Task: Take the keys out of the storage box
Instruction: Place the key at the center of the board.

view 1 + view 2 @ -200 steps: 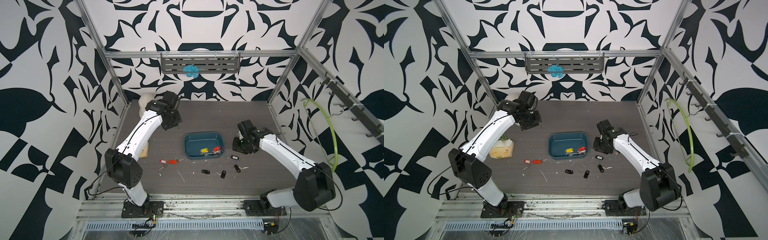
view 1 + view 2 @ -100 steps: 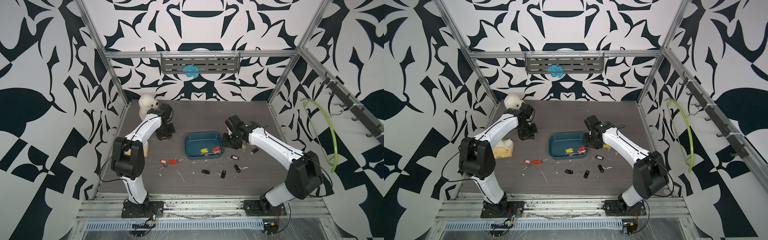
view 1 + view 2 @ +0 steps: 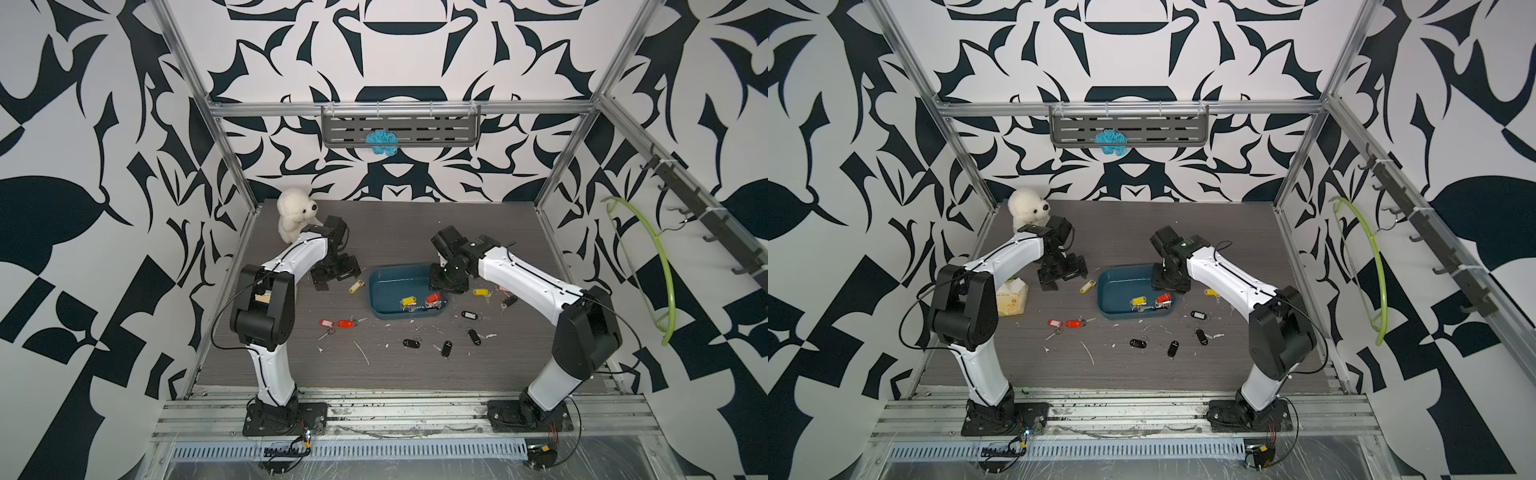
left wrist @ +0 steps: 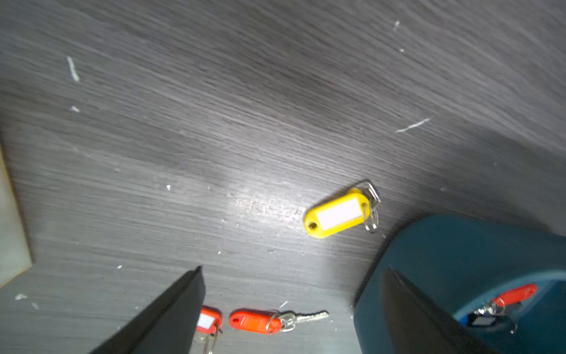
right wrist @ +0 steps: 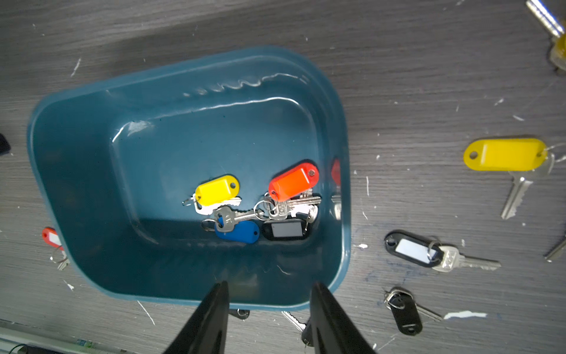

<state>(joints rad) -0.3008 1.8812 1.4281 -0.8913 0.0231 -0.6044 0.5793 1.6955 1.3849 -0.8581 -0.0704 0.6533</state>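
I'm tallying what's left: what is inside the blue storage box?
The storage box holds one cluster of keys with a yellow tag, red tag, blue tag and black tag. They overlap, so the exact key count is hidden.

The storage box point(image 5: 76, 184) is a shallow teal tub with rounded corners, sitting upright mid-worktop point(image 3: 407, 232). The keys point(image 5: 275, 208) inside it are bunched in one corner, with yellow, red, blue and black tags and the rings all tangled. The rest lie flat outside: two red tags point(image 3: 336, 323) front-left, a yellow tag point(image 3: 356, 286) just beside the left rim, and black tags point(image 3: 446, 348) scattered front-right.
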